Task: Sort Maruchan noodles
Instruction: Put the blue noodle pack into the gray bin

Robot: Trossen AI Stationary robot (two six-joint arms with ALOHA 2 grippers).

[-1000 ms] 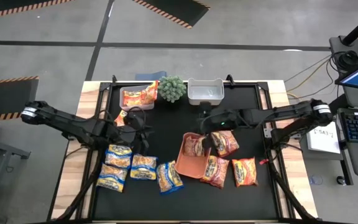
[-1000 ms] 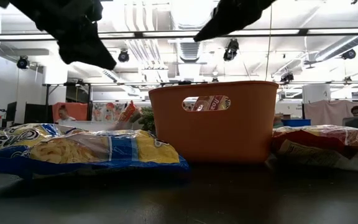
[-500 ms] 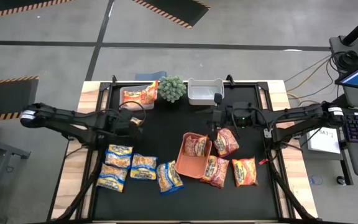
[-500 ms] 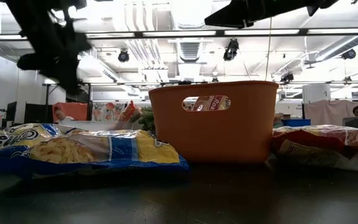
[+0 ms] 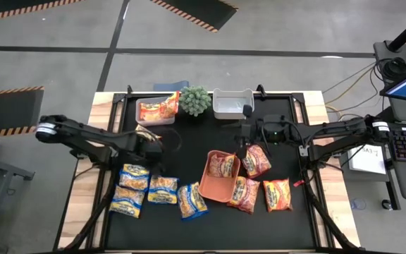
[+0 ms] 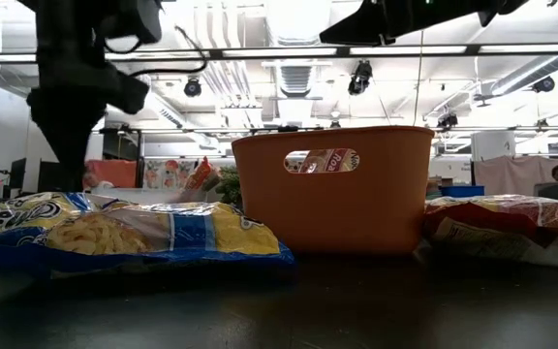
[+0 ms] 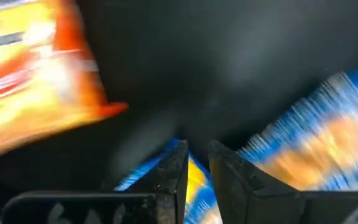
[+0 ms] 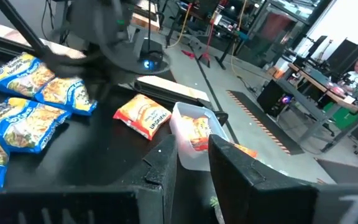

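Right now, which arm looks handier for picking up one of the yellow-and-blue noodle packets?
The left. Its gripper hangs just beside the yellow-and-blue packets on its own side of the table. The right gripper is far over, by the orange bin.

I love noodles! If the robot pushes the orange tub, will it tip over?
Probably not. The orange tub stands upright on a broad flat base. It looks like thin plastic holding one packet, so it would likely slide easily rather than tip.
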